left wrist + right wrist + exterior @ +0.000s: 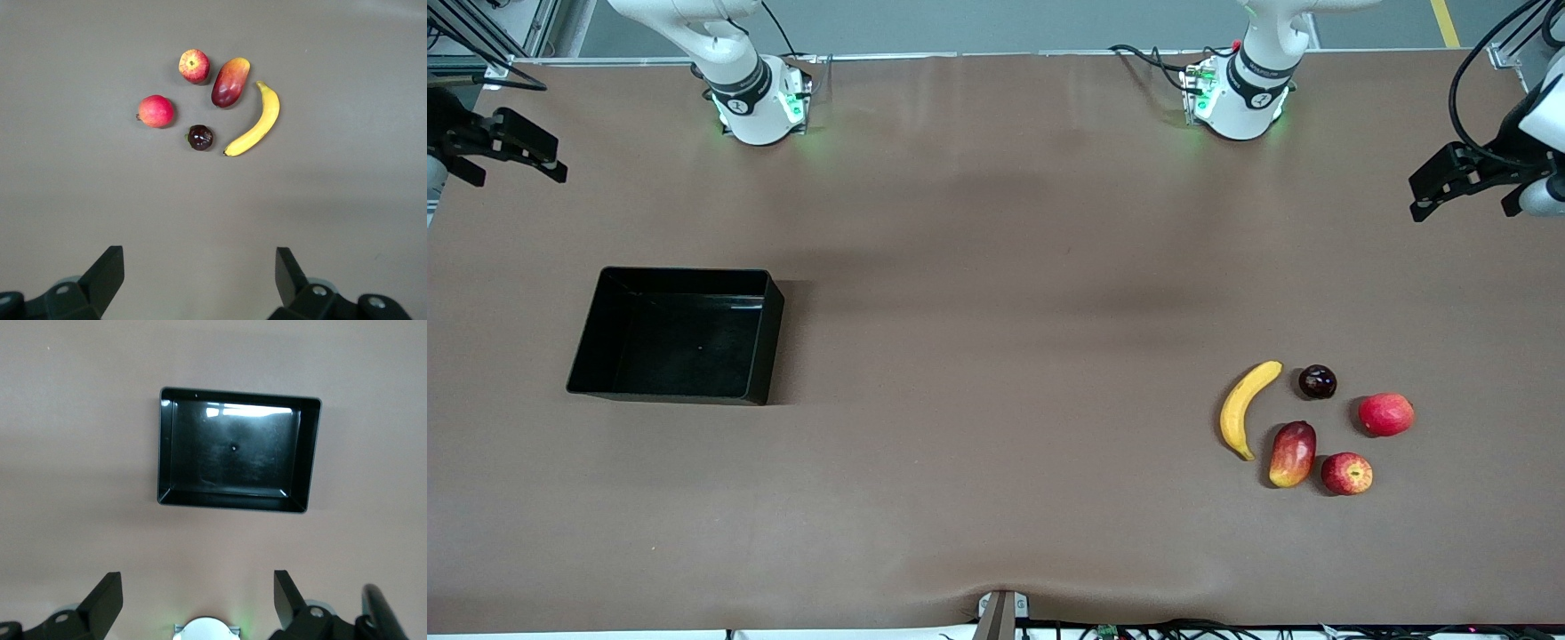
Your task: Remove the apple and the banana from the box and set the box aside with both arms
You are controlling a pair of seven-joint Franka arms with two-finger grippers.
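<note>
Front view, left gripper cropped, box whole

Black box sits well apart from banana and apple.

banana yellow — apple red, yellow-streaked — box glossy black
</note>
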